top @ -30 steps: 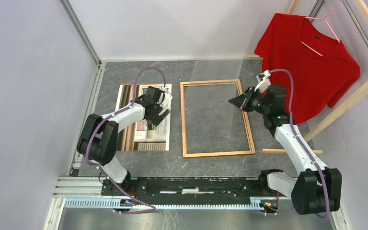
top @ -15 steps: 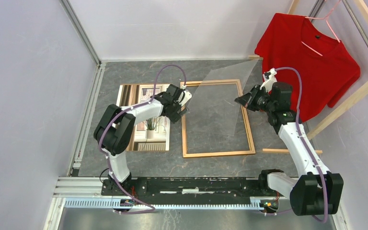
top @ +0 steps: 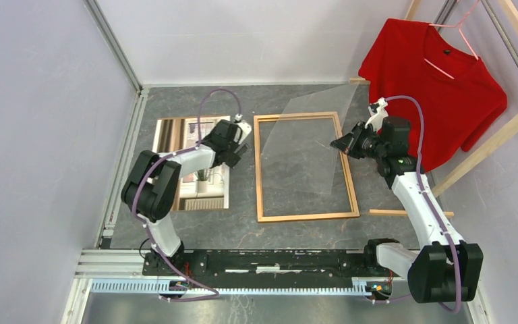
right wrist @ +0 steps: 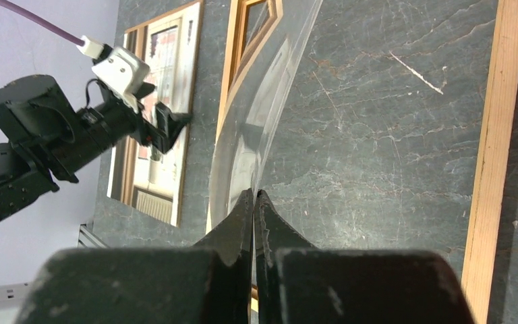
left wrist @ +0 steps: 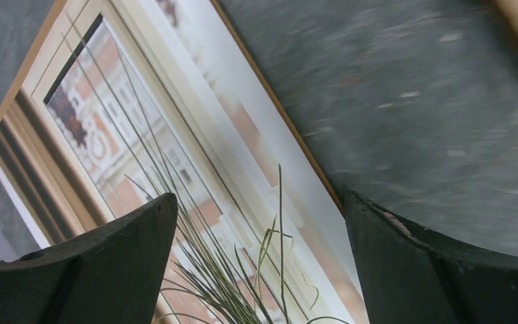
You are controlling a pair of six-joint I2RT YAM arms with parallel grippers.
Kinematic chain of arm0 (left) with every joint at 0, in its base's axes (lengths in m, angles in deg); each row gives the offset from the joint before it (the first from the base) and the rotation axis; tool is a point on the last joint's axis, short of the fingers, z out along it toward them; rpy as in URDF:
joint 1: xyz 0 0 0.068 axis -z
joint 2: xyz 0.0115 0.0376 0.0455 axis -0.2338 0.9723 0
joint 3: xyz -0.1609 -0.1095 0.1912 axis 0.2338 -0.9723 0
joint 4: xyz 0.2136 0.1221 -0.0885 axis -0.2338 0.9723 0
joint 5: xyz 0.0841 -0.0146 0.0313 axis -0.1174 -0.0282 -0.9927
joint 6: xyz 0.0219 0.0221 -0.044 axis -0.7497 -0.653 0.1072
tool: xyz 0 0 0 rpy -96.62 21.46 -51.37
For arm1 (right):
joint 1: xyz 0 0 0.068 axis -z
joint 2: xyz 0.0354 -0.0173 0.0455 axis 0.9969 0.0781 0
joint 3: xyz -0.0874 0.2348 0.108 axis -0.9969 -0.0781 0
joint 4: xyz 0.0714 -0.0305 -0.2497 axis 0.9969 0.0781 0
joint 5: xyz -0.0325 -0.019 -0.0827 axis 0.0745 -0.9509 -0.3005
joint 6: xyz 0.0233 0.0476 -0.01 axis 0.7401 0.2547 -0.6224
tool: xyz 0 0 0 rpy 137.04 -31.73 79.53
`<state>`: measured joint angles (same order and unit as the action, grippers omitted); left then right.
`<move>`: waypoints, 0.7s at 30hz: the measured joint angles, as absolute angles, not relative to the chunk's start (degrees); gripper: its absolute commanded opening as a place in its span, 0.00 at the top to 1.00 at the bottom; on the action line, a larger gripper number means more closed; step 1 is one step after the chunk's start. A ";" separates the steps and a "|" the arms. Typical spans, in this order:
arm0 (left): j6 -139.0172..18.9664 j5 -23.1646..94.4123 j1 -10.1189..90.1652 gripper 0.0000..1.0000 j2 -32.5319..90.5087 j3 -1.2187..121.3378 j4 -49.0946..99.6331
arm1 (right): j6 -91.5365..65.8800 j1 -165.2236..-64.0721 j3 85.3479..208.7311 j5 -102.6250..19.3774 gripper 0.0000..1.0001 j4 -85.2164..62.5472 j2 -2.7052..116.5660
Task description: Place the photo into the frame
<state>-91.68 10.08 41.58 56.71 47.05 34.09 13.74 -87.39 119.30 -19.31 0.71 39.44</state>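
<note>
right gripper (right wrist: 254, 196) pinches the clear sheet (top: 310, 145); hold it above the frame (top: 260, 169) while the wide-open left gripper (left wrist: 260, 223) meets the photo (left wrist: 141, 148) edge at a slant.

The desk (top: 297, 101) looks like dark grey stone, veined in white and rust, with a dull sheen. The frame (top: 307, 217) is orange-brown wood, smooth and satin. The photo (left wrist: 141, 135) is smooth paper, faintly glossy. The clear sheet (top: 317, 128) seems to be thin plastic, shiny, catching pale reflections. The shirt (top: 438, 88) is red cloth, matt. The rack (top: 506, 133) is pale, bare wood. Both pairs of jaws are matt black.
</note>
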 measured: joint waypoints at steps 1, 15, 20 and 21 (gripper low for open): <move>-91.92 9.78 39.83 0.00 56.30 46.30 33.31 | 13.55 -87.39 119.30 -19.29 1.00 1.00 39.44; -87.48 18.94 40.20 0.00 57.26 58.28 49.15 | 13.15 -86.32 121.91 -17.98 1.00 5.68 38.48; -81.87 27.07 42.93 0.00 61.48 66.83 50.05 | 12.69 -84.72 122.82 -17.69 1.00 7.25 36.67; -80.99 28.09 43.15 0.00 62.51 67.57 50.16 | 12.50 -84.29 122.82 -17.69 1.00 7.62 36.38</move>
<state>-80.99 28.09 43.15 62.51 67.57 50.16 12.50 -84.29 122.82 -17.69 7.62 36.38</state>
